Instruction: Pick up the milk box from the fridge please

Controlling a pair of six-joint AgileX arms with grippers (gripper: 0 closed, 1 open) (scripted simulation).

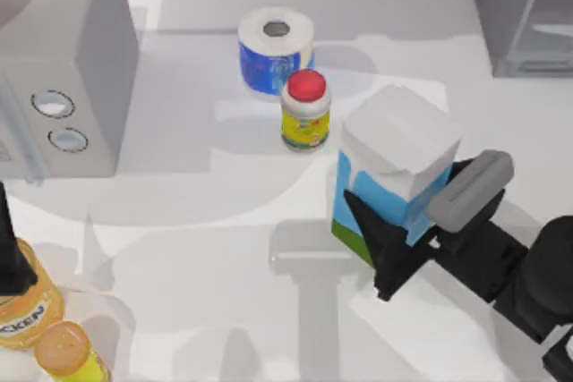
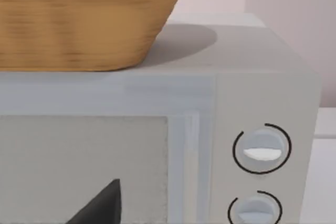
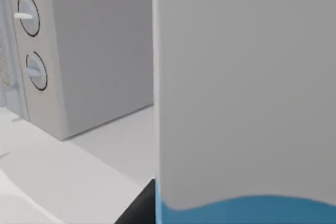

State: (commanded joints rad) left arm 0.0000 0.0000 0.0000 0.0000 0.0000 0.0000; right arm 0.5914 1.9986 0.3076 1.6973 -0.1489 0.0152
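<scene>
The milk box (image 1: 398, 136) is a white-topped carton with blue and green print low on its sides, right of the table's middle. My right gripper (image 1: 416, 212) is shut on it, a dark finger on the carton's near-left side and a grey one on its right. The carton's shadow falls on the table to its left. In the right wrist view the milk box (image 3: 247, 93) stands very close. The fridge (image 1: 528, 15), dark grey with a pale panel, stands at the back right, apart from the carton. My left arm (image 1: 7, 239) is parked at the left edge.
A light grey box with two dials (image 1: 63, 69) fills the back left, with a wicker basket (image 2: 79, 14) on top. A blue-and-white paper roll (image 1: 275, 51) and a red-capped yellow bottle (image 1: 305, 112) stand behind the carton. Orange bottles (image 1: 63, 351) sit at the front left.
</scene>
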